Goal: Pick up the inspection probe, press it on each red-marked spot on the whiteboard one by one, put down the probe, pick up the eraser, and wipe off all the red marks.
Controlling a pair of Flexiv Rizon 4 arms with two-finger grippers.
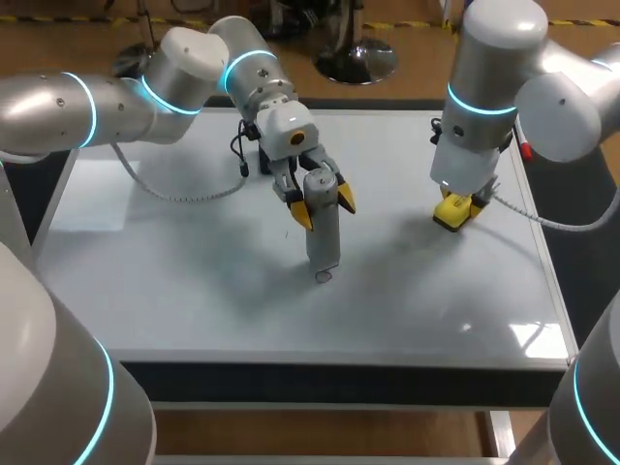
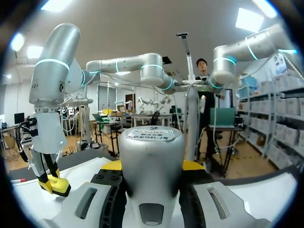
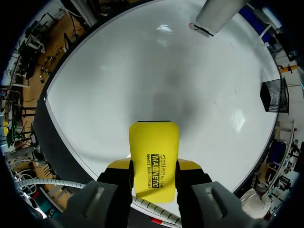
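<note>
The left pincer (image 1: 325, 205) clamps the grey cylindrical inspection probe (image 1: 323, 237), which stands upright near the middle of the white glossy whiteboard (image 1: 194, 281) on the desk. Its tip seemingly rests by a small red mark (image 3: 192, 25). The right pincer (image 1: 455, 215) grips the yellow rectangular eraser (image 3: 154, 159) near the board's right edge.

A red marker pen (image 1: 524, 149) lies by the far right edge of the dark-rimmed table (image 1: 320, 382).
</note>
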